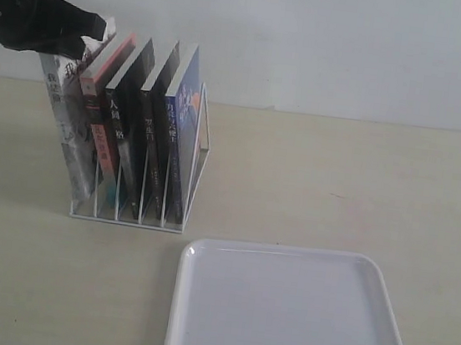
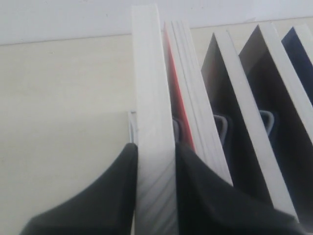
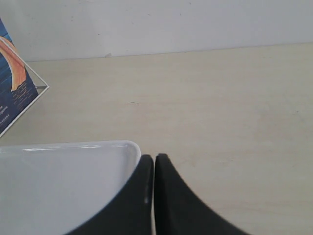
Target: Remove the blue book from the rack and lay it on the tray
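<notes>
The blue book (image 1: 185, 121) stands upright in the rightmost slot of the white wire rack (image 1: 202, 148). Its blue cover edge (image 2: 301, 54) shows in the left wrist view, and its orange crescent (image 3: 12, 83) shows in the right wrist view. My left gripper (image 1: 96, 34) is at the rack's far left end, well away from the blue book. There it (image 2: 154, 147) is shut on the top of the leftmost grey-covered book (image 2: 151, 88). The white tray (image 1: 289, 314) lies flat in front of the rack. My right gripper (image 3: 154, 159) is shut and holds nothing, next to a tray corner (image 3: 129, 147).
Between the grey book (image 1: 60, 118) and the blue one stand a pink-and-teal-spined book (image 1: 105, 98) and two black-spined books (image 1: 128, 118). A pale wall runs behind the beige table (image 1: 339, 177).
</notes>
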